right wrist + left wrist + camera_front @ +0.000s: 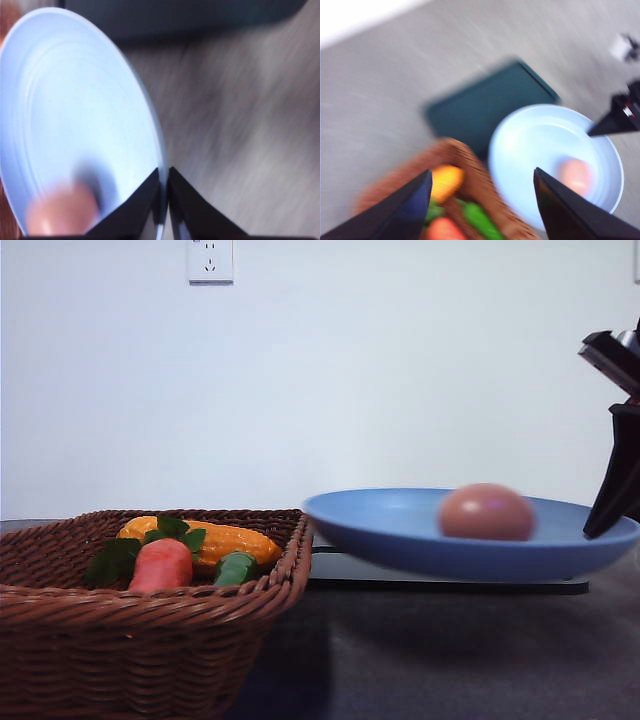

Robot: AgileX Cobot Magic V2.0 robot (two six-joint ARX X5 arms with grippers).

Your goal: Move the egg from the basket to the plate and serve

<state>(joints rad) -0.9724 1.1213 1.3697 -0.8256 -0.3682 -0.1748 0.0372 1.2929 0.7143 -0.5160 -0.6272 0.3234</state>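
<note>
With egg [486,511] already on plate [400,530], pinched plate rim with right gripper [164,200], jaws narrow, egg just inboard of fingertips. Lifted clear of black tray [340,568], presumably for serving. Left gripper [480,200] wide, empty, above basket [60,580].

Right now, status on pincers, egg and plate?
Right pincer shut on plate rim, plate lifted. Left pincer open, empty. Egg on plate, out of basket. Tray beneath.
</note>
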